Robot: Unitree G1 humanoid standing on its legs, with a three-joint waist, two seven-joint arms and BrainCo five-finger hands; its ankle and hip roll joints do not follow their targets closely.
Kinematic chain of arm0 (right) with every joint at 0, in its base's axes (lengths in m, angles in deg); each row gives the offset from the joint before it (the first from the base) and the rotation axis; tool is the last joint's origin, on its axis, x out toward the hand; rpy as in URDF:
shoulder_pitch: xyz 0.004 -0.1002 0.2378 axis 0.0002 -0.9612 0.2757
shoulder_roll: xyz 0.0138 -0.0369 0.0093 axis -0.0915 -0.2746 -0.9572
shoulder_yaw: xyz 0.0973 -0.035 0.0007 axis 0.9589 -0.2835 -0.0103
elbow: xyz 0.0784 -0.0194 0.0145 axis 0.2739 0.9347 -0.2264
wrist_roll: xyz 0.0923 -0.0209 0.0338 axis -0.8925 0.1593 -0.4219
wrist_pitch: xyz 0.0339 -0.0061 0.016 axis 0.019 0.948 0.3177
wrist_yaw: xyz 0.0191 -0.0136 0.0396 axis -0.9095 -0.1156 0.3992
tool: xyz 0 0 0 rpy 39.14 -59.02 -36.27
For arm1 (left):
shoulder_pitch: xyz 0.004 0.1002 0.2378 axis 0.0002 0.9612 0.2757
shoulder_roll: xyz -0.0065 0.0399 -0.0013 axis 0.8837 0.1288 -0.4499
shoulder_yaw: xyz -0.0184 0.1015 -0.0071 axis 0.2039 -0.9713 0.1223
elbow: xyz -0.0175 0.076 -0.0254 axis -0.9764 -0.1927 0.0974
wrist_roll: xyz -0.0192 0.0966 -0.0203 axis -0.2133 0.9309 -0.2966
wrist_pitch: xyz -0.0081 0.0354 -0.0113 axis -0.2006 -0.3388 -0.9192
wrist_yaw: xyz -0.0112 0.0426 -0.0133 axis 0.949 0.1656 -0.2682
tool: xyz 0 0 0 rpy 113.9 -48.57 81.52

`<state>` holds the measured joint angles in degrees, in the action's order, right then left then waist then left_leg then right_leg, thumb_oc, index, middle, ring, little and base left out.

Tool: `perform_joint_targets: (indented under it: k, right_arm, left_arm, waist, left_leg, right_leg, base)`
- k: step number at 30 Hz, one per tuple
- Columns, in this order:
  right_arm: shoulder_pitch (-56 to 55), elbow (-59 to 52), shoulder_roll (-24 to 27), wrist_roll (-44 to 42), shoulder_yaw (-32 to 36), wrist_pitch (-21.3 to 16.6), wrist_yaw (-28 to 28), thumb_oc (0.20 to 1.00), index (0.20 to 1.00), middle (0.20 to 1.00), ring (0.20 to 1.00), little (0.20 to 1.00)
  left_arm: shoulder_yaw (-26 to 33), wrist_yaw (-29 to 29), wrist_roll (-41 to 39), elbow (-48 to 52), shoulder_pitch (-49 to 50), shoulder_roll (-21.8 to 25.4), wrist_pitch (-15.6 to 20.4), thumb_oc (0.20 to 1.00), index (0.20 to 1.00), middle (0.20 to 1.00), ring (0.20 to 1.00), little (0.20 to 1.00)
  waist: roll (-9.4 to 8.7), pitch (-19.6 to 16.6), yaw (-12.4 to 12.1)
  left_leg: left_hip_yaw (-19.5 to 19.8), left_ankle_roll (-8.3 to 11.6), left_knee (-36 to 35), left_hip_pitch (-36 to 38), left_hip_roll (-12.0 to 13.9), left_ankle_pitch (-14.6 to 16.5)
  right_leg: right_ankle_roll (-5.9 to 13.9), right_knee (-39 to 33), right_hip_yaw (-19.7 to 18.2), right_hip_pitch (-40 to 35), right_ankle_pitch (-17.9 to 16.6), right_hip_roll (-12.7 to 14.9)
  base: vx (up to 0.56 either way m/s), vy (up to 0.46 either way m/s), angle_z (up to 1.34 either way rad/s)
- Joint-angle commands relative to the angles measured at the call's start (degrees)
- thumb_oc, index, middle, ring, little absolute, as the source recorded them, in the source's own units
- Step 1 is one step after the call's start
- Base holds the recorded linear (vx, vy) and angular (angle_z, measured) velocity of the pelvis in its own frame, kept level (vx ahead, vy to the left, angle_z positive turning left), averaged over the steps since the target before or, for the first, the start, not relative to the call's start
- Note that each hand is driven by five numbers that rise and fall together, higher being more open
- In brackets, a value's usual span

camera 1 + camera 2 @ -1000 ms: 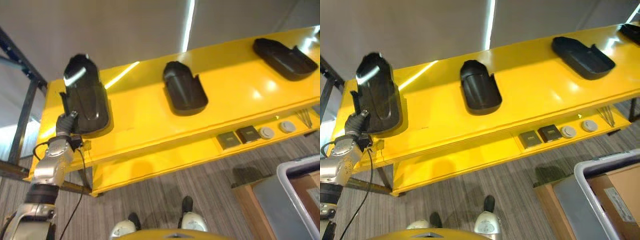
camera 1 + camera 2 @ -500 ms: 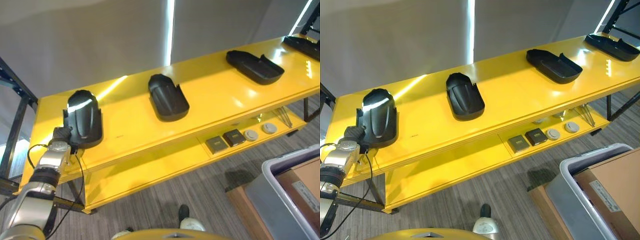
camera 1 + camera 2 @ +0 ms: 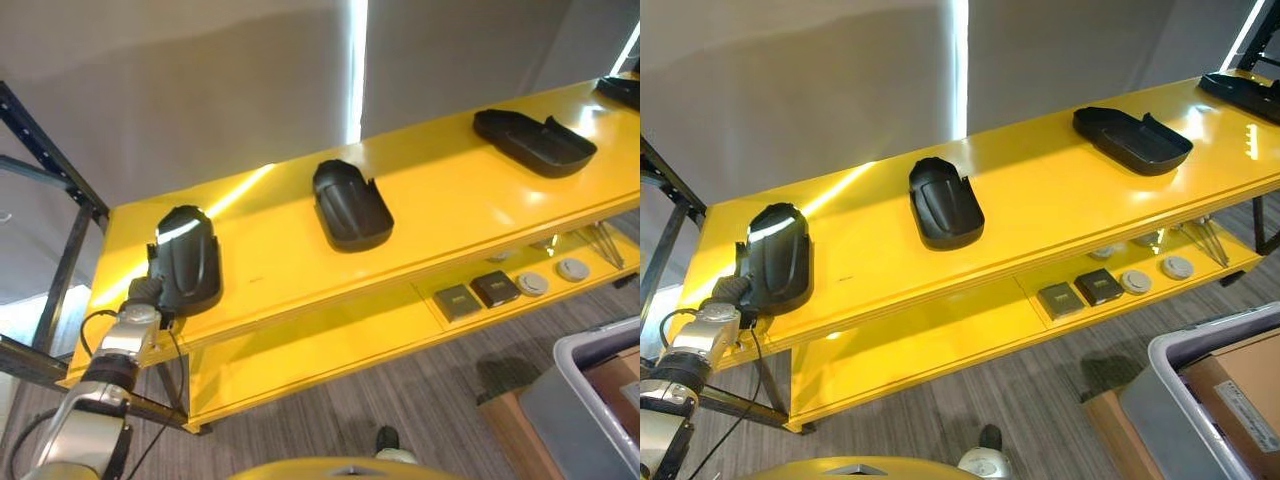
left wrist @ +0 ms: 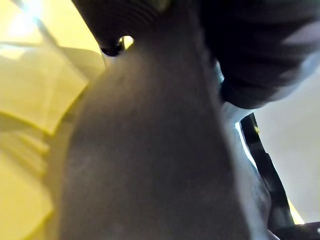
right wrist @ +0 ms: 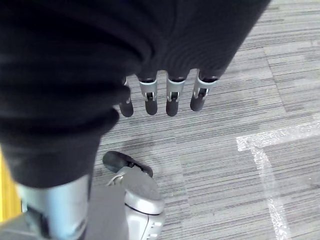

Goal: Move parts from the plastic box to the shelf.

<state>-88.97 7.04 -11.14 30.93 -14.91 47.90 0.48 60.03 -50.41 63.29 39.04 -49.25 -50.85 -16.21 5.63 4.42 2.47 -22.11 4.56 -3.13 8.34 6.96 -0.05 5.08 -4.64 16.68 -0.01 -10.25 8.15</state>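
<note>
Lower left of the head views: left hand (image 3: 140,298) at the near end of a black part (image 3: 186,272) on the yellow shelf (image 3: 280,262), grip impossible to tell. Long axis pointing up-frame, away from it. Right hand (image 5: 165,97) hanging relaxed, fingers straight, over floor

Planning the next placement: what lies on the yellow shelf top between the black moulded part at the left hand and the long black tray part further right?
One black moulded part lies there, apart from both the left part and the long tray part; the rest of the yellow shelf top between them is bare, per both eye views.
</note>
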Motion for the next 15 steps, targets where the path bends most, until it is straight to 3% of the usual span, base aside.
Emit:
perform_joint_targets:
  k: [1,5,6,7,8,15]
  right_arm:
    - [2.71,4.34,-0.93,1.55,-1.62,0.96,-0.58,1.000,1.000,1.000,1.000,1.000]
    - [2.72,4.36,-0.60,1.74,-2.00,1.03,-0.40,1.000,1.000,1.000,1.000,1.000]
    - [2.69,4.48,-0.55,1.81,-1.96,0.94,-0.33,1.000,1.000,1.000,1.000,1.000]
    - [2.67,4.57,-0.53,1.78,-1.92,0.87,-0.34,1.000,1.000,1.000,1.000,1.000]
    - [2.64,4.85,-0.41,1.71,-1.93,0.59,-0.18,1.000,1.000,1.000,1.000,1.000]
    - [2.81,5.49,0.00,2.42,-2.11,0.20,-0.18,1.000,1.000,1.000,1.000,1.000]
  left_arm:
    - [0.66,0.82,-0.60,-2.37,-2.06,-0.50,2.17,0.200,0.200,0.200,0.200,0.200]
    - [-0.31,2.46,-0.03,-2.12,-2.76,-1.43,1.50,0.200,0.200,0.200,0.200,0.200]
    - [-0.48,3.00,0.23,-2.16,-3.00,-1.57,1.15,0.354,0.354,0.354,0.354,0.354]
    - [-0.55,3.33,0.22,-2.21,-3.13,-1.62,0.98,0.627,0.627,0.627,0.627,0.627]
    - [-0.96,5.11,-0.33,-2.92,-3.78,-1.89,0.45,1.000,1.000,1.000,1.000,1.000]
    - [-0.55,8.85,-0.90,-4.11,-5.29,-2.01,2.68,1.000,1.000,1.000,1.000,1.000]
  waist:
    - [-2.30,2.47,0.76]
    - [-2.49,2.47,1.03]
    - [-2.55,2.46,1.10]
    - [-2.58,2.45,1.14]
    - [-2.72,2.53,1.34]
    - [-2.93,2.67,1.57]
  left_leg:
    - [2.60,-0.87,4.44,-4.48,2.06,1.11]
    - [2.28,-0.74,4.30,-4.43,2.31,0.93]
    - [2.21,-0.71,4.30,-4.44,2.37,0.90]
    - [2.17,-0.70,4.29,-4.44,2.39,0.88]
    - [2.08,-0.62,4.27,-4.45,2.54,0.78]
    - [2.09,-0.38,4.29,-4.46,2.72,0.62]
  right_leg:
    - [4.06,5.33,-1.63,-2.05,9.72,2.93]
    - [4.00,5.30,-1.74,-2.04,9.78,2.77]
    - [3.99,5.28,-1.77,-2.05,9.80,2.72]
    - [3.98,5.27,-1.78,-2.05,9.80,2.69]
    - [3.96,5.27,-1.85,-2.07,9.84,2.54]
    - [3.84,5.23,-1.95,-2.28,10.04,2.37]
  base:
    - [0.00,0.000,0.00]
    - [0.00,0.000,0.00]
    - [0.00,0.000,0.00]
    - [0.00,0.000,0.00]
    - [0.00,0.000,0.00]
    - [0.00,0.000,0.00]
